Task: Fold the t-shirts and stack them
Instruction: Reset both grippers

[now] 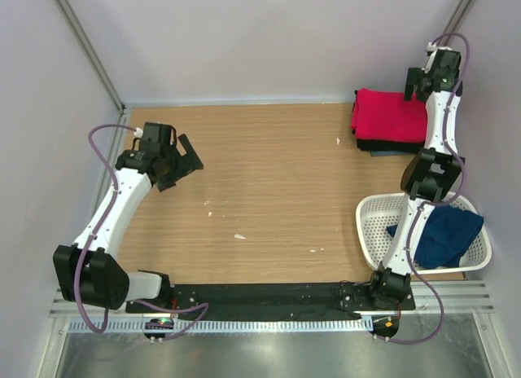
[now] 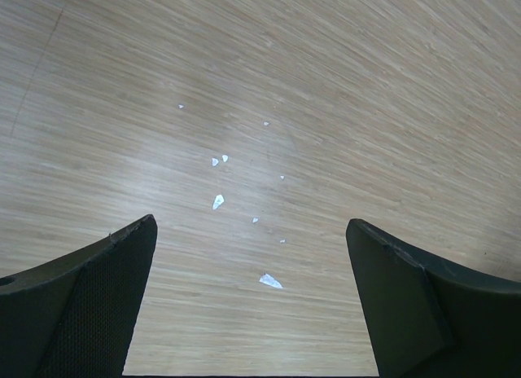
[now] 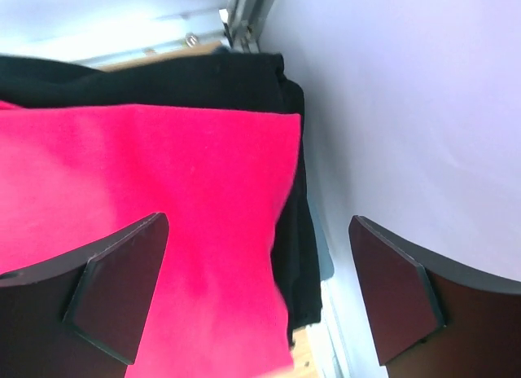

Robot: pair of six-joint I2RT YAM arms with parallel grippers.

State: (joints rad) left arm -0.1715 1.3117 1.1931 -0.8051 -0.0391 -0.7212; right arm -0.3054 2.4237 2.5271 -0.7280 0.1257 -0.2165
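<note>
Currently right end effector is gaping wide; navy t-shirt, limp and light: you pinch a raised fold.

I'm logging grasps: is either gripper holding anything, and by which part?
Nothing is held. The right gripper is open over the red shirt's edge, with nothing between its fingers. The left gripper is open over the table.

Wood-grain table, matt, evenly lit. White flecks scattered on it directly below the left gripper. Pale walls on three sides; one stands just right of the right gripper. Metal posts in both far corners.
</note>
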